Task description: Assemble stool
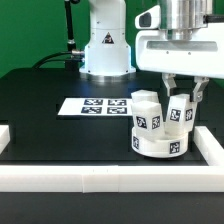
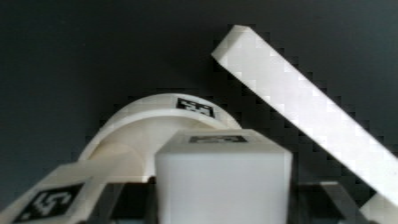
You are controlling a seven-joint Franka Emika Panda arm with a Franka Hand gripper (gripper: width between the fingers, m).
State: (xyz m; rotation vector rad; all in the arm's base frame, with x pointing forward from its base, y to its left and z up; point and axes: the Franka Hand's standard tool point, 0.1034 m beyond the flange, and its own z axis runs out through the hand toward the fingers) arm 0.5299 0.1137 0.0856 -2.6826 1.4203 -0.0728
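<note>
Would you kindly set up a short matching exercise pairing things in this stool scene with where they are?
Things:
1. round seat
2. marker board
3. border rail
4. claw

Places:
A. flat on the table, to the exterior view's left of the seat
B. along the table's near edge
C. above the seat, around an upright leg
D. on the table with legs standing on it

Pairs: 1-D, 2-A, 3-B, 4-C
</note>
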